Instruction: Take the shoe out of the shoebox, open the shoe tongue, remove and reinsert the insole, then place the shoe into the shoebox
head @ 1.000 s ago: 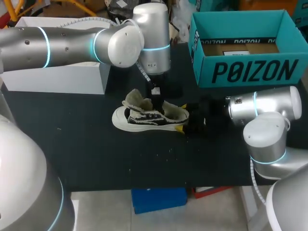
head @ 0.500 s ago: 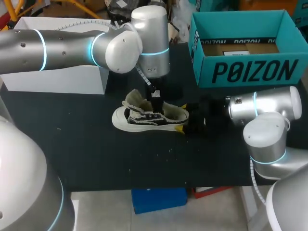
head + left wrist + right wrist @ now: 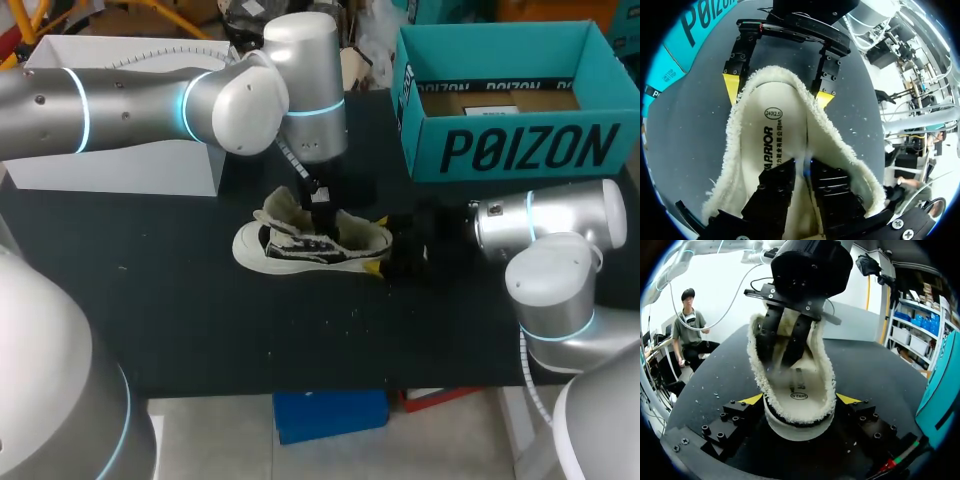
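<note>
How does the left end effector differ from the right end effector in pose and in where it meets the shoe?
The left end effector points down into the shoe from above; the right end effector lies level over the table. The left one is inside, over the insole; the right one grips the heel from outside. Both meet the same shoe.

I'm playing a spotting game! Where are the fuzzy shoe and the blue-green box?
white fleece-lined shoe (image 3: 300, 250), head view, on its striped side.
teal cardboard shoebox (image 3: 520, 150), head view, on its front wall.
</note>
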You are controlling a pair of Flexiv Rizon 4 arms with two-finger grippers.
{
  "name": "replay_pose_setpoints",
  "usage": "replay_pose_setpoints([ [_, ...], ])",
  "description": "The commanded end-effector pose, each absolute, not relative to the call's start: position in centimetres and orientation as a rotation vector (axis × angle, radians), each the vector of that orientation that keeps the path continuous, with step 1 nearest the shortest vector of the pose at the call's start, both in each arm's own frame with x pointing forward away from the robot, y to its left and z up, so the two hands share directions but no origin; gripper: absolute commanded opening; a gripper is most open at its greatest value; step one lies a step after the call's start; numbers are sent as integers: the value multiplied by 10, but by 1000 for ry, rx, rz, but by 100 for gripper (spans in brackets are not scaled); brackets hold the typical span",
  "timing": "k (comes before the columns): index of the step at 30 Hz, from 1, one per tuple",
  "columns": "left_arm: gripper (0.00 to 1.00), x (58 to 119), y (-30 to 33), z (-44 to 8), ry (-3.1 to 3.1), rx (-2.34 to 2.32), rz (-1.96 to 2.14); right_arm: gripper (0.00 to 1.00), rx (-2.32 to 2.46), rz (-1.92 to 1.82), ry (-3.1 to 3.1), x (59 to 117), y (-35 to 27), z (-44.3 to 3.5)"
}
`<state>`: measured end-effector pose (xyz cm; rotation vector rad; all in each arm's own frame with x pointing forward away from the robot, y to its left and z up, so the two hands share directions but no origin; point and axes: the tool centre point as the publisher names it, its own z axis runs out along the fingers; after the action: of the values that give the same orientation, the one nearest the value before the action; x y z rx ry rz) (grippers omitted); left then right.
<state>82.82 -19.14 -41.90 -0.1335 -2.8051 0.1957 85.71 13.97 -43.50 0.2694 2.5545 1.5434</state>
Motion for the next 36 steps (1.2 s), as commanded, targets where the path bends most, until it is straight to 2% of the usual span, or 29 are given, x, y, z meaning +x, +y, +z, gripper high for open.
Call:
replay_pose_setpoints([
  [1, 48, 820, -190, -433, -2835, -107, 188, 0, 272, 1543, 2555, 859, 139, -435],
  [10, 50, 814, -188, -434, -3072, 95, -18, 0, 272, 1543, 2555, 859, 139, -435],
  [13, 54, 814, -185, -438, -3136, 136, -55, 0, 272, 1543, 2555, 859, 139, -435],
  [19, 54, 822, -171, -450, -3151, 162, -19, 0, 272, 1543, 2555, 859, 139, -435],
  [36, 53, 836, -169, -449, -3161, -46, 80, 0, 272, 1543, 2555, 859, 139, -435],
])
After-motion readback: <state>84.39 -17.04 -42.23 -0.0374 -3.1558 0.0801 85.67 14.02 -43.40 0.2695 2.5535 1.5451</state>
